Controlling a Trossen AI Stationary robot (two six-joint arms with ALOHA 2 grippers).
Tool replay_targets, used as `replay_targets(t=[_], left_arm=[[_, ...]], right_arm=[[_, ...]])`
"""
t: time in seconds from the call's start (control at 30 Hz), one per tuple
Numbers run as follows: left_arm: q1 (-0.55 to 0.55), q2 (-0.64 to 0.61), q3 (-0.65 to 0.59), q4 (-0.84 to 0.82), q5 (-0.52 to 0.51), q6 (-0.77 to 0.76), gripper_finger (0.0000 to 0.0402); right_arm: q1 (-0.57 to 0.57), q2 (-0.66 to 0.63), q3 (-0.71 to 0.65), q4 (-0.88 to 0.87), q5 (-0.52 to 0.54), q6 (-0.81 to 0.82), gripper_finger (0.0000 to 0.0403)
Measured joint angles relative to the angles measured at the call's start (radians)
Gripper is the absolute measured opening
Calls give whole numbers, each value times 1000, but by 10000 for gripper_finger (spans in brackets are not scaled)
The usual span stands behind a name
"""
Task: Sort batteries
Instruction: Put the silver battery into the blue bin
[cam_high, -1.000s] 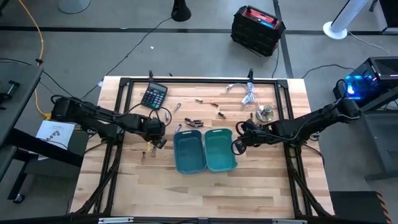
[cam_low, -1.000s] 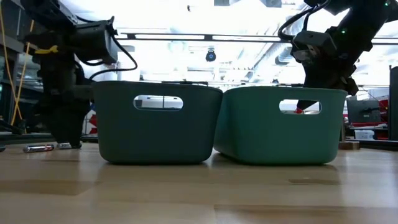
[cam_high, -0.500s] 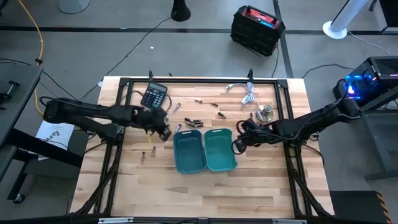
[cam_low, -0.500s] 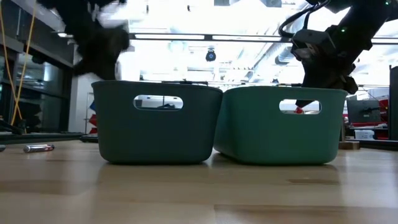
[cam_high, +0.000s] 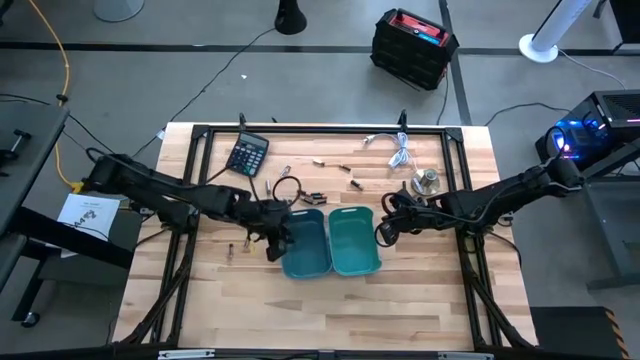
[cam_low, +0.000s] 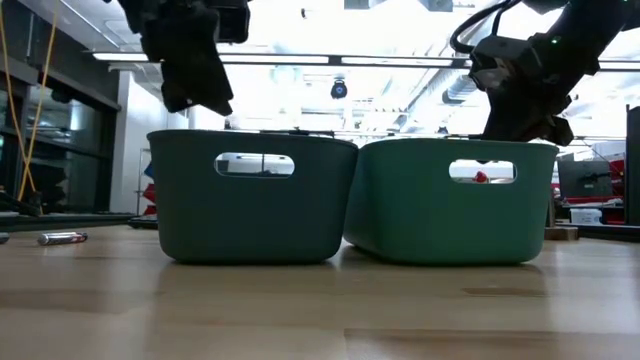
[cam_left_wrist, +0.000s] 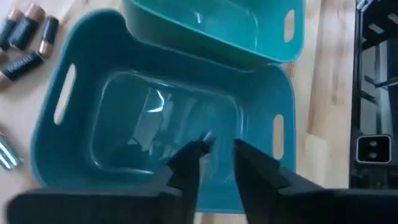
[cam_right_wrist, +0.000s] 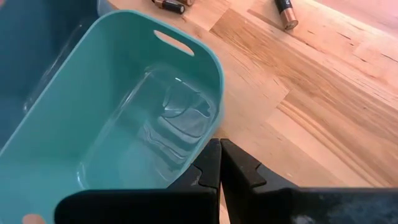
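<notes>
Dark fingers of the left claw (cam_left_wrist: 216, 152), slightly apart and holding nothing that can be made out, hang over the darker teal bin (cam_high: 305, 242); in the low view this claw (cam_low: 190, 75) sits above the bin's rim. Beside it stands a lighter teal bin (cam_high: 353, 240), at whose outer edge the right claw (cam_right_wrist: 219, 163) hangs with fingers pressed together. Batteries (cam_high: 311, 196) lie scattered on the wooden table (cam_high: 420, 290) behind the bins, more (cam_high: 240, 246) to the left, near a black calculator (cam_high: 247, 155).
</notes>
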Motion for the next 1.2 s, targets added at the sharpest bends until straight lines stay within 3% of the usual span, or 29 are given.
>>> replay_targets(t=[0.2, 0.4, 0.53, 0.63, 0.73, 1.0, 1.2], left_arm=[[-23, -69, 2, -92, 10, -175, 158], [-154, -85, 0, -518, -10, -450, 170], [-198, -35, -2, -650, -97, -629, 168], [-184, 19, -2, -651, -180, -691, 168], [-138, 89, -2, -653, -187, -715, 168], [-25, 238, -11, -618, -118, -625, 168], [-33, 186, -122, -458, -47, -669, 168]], right_arm=[[0, 0, 0, 0, -26, -41, 0], [0, 0, 0, 14, -38, -43, 0], [0, 0, 0, 33, -38, -14, 0], [0, 0, 0, 53, -38, -12, 0], [0, 0, 0, 70, -38, 6, 0], [0, 0, 0, 117, -27, 12, 0], [0, 0, 0, 117, -26, 40, 0]])
